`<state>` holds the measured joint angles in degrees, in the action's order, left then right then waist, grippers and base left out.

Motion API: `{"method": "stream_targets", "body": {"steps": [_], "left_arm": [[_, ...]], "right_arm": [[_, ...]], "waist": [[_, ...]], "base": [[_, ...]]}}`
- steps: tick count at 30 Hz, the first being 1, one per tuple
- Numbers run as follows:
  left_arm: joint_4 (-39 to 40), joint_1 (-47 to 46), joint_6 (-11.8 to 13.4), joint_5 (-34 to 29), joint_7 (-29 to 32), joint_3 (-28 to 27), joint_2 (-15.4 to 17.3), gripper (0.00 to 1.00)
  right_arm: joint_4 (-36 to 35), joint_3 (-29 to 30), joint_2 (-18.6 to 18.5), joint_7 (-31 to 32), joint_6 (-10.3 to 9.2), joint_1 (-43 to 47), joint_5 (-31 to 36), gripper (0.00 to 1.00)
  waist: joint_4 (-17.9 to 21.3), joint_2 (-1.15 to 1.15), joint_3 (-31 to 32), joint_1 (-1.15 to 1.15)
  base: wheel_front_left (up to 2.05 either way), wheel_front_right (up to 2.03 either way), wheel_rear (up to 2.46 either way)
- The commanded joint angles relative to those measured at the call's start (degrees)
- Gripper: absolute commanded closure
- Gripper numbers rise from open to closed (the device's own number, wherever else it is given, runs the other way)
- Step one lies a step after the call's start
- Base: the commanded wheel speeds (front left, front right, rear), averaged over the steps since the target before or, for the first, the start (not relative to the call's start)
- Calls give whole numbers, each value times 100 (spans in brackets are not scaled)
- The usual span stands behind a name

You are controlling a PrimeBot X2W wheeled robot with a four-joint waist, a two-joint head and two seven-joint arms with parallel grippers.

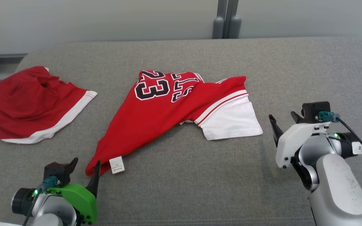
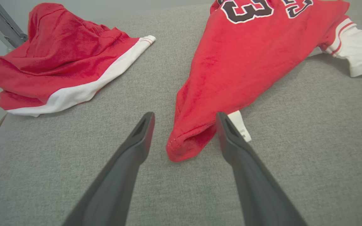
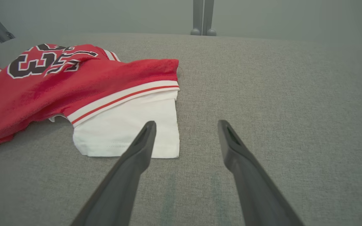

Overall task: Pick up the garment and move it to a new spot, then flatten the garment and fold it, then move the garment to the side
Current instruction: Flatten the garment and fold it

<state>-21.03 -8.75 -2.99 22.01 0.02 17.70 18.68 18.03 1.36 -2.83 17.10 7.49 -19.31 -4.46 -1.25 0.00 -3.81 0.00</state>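
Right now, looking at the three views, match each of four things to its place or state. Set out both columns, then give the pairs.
1 numbered jersey
2 plain red garment
3 left gripper
4 right gripper

A open, near the white sleeve
B crumpled, mid-surface
C open, straddling the jersey's red corner
D heaped at far left

Pairs: 1-B, 2-D, 3-C, 4-A

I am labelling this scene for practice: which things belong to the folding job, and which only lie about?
For the job: jersey, left gripper, right gripper, both open.
Lying about: shorts, metal post.
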Motion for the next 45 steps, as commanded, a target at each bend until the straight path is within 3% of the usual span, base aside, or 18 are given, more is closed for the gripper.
{"method": "stream_targets", "body": {"steps": [1, 16, 20, 21, 25, 28, 37, 41, 42, 45], "left_arm": [[-71, -155, -21, -26, -2, 4, 32, 0], [-757, -371, -57, 206, -307, -31, -159, 0], [-844, -552, -86, 214, -321, 34, -238, 59], [-865, -595, -100, 205, -328, 50, -243, 69], [-951, -798, -111, 180, -375, 98, -286, 74], [-1022, -929, -130, 179, -421, 128, -304, 100], [-1235, -1135, -184, 190, -529, 226, -378, 100], [-1359, -1187, -194, 233, -595, 247, -405, 100], [-1388, -1199, -197, 244, -610, 251, -407, 100], [-1469, -1221, -188, 247, -666, 251, -398, 100]], "right_arm": [[16, -18, -10, 18, 0, -141, 88, 0], [279, 197, -11, -72, 0, -567, 480, 0], [428, 179, -14, -33, 0, -616, 518, 0], [481, 172, -13, -19, 0, -633, 511, 0], [694, 122, -11, 9, 0, -808, 512, 0], [935, 74, -9, 113, 0, -929, 551, 0], [1343, 145, -11, 335, -1, -997, 381, 0], [1437, 117, -5, 506, -1, -805, 270, 85], [1436, 88, -3, 519, -1, -760, 250, 100], [1445, 63, -8, 603, -3, -672, 229, 100]], "waist": [[-18, 0, -353, 0], [-152, 0, -772, 0], [-189, 0, -822, 0], [-194, 0, -848, 0], [-209, 0, -983, 0], [-229, 0, -1093, 0], [-321, 0, -1249, 0], [-343, 0, -1259, 0], [-343, 0, -1254, 0], [-330, 0, -1231, 0]], "base": [[0, 0, 0], [0, 0, 0], [0, 0, 0], [0, 0, 0], [0, 0, 0], [0, 0, 0], [0, 0, 0], [0, 0, 0], [0, 0, 0], [0, 0, 0]]}}
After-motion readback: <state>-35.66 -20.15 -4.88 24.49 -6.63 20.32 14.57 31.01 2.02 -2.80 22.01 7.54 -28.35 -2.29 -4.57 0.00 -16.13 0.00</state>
